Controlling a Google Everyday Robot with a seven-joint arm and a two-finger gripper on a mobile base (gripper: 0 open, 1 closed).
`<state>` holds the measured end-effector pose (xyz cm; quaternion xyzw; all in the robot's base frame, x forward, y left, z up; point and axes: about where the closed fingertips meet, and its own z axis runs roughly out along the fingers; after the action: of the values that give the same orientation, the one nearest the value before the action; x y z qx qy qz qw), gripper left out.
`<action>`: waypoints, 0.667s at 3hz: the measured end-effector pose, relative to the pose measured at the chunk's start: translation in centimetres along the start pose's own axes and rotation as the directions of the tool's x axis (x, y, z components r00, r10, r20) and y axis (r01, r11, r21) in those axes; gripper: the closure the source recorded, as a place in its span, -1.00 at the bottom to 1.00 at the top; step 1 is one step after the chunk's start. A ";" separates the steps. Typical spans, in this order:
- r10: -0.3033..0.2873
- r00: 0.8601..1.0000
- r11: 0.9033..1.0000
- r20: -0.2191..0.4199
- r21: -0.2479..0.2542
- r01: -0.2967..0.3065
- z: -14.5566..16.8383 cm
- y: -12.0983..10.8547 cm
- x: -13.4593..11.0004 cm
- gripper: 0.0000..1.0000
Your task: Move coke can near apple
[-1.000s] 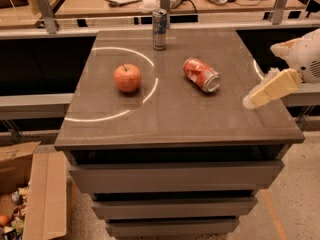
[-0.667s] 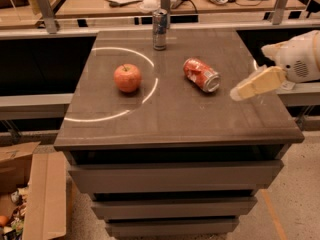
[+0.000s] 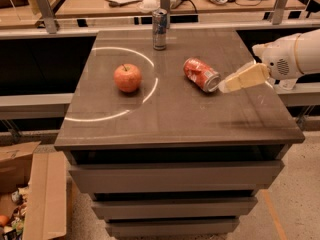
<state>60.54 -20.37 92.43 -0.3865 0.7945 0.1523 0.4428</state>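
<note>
The coke can [image 3: 201, 74] lies on its side right of centre, well apart from the apple [image 3: 127, 77] at centre left. The gripper [image 3: 226, 85] has slid in from the right edge and now sits just beside the can's silver end, so a grasp looks close. It is open. Count: 1 coke can, 1 apple, 1 taller can [image 3: 159, 29] at upper centre, 1 table [image 3: 175, 126].

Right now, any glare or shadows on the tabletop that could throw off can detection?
Camera view: a bright ring-shaped reflection arcs across the tabletop around the apple, passing left of the coke can without touching it; the claw, just right of the can above the table, seems to cast a faint dark streak nearer the front edge.
</note>
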 end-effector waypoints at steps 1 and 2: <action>0.043 0.999 0.999 0.008 0.023 -0.043 0.5 0.0 0.8 -1.00; 0.055 0.998 0.998 0.030 0.024 -0.056 1.7 0.3 0.9 -1.00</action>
<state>61.09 -19.59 90.71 -0.3565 0.8003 0.1602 0.4547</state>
